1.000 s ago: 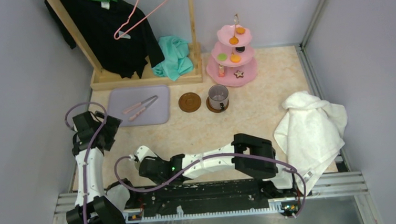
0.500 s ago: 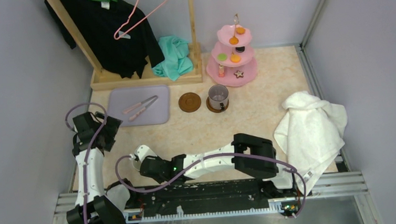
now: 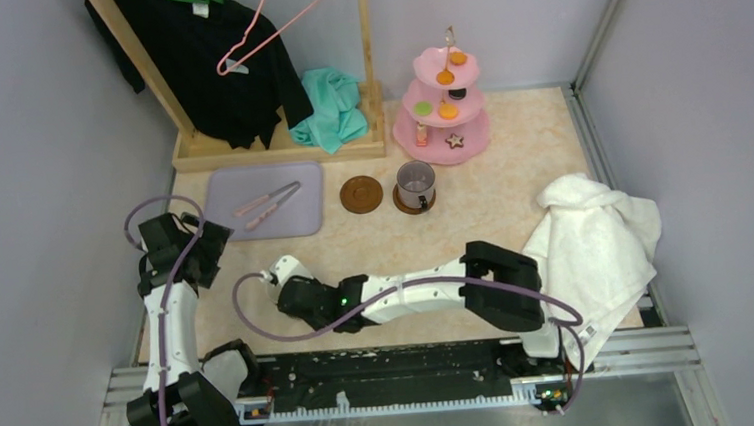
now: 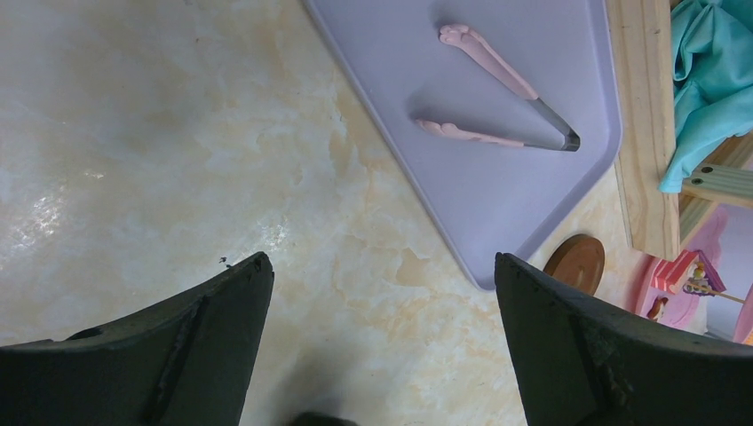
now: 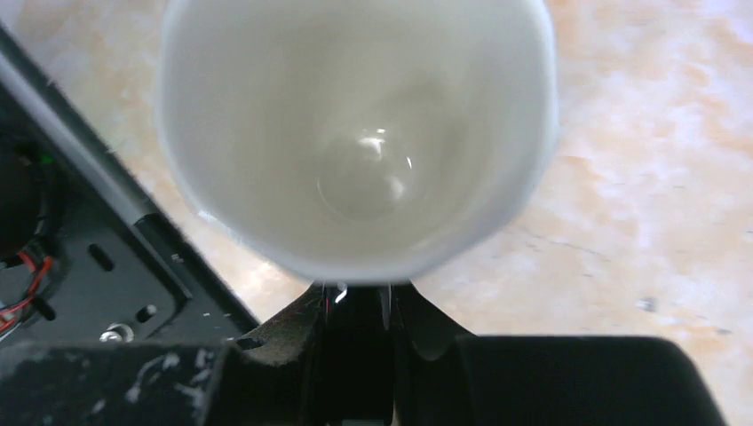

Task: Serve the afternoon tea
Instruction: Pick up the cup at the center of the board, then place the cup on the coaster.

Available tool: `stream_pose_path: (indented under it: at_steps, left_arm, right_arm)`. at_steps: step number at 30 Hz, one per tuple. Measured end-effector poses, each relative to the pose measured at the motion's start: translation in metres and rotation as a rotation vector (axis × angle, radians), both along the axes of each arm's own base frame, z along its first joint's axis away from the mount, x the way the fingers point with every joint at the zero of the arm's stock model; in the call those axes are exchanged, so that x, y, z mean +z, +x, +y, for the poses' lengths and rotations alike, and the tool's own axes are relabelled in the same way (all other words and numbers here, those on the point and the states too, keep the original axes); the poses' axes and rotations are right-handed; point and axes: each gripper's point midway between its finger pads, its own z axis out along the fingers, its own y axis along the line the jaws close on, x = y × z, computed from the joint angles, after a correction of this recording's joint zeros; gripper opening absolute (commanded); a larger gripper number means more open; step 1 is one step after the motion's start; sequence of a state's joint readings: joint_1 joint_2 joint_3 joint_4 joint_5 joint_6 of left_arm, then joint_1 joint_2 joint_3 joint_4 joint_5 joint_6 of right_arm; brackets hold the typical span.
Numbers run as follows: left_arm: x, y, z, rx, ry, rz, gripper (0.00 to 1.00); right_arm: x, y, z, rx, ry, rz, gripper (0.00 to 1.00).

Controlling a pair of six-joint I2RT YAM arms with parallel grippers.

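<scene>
**Cream mug [image 5: 355,133] held mouth-up in the right gripper [image 5: 360,297], near the front edge of the table [image 3: 475,231].**
Jaws pinch its near side (handle hidden), likely bound for the bare coaster [image 3: 361,194] beside the see-through mug; left gripper [image 4: 382,266] gapes wide, idle.

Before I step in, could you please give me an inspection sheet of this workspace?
Surface: marbled table, no spills seen.
Job's things: pink stand holds the sweets; see-through mug sits on a coaster; second coaster bare; cream mug empty.
Clutter: tongs on purple tray; white towel; teal cloth; black garment on wooden rack.
Grippers: left gripper open above bare table; right gripper shut on the cream mug.
Cables: purple cables loop beside both arms.
Surroundings: plain grey walls.
</scene>
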State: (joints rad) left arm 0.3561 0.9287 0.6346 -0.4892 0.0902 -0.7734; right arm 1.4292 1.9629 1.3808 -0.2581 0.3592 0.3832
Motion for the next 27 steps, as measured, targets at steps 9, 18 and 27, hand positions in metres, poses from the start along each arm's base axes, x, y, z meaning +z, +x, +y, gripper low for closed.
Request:
stream_pose_path:
  at_steps: [9, 18, 27]
  left_arm:
    - [0.001, 0.001, 0.000, 0.000, 0.001, -0.005, 0.99]
    - [0.001, 0.002, 0.001, -0.001, -0.001, -0.015, 0.99]
    - [-0.001, 0.004, 0.001, 0.000, -0.005, -0.014, 0.99]
  right_arm:
    - [0.029, 0.088, -0.047, -0.184, -0.018, -0.043, 0.00]
    - [0.031, 0.161, -0.092, -0.326, -0.056, -0.065, 0.00]
    - [0.052, 0.210, -0.108, -0.401, -0.011, -0.119, 0.00]
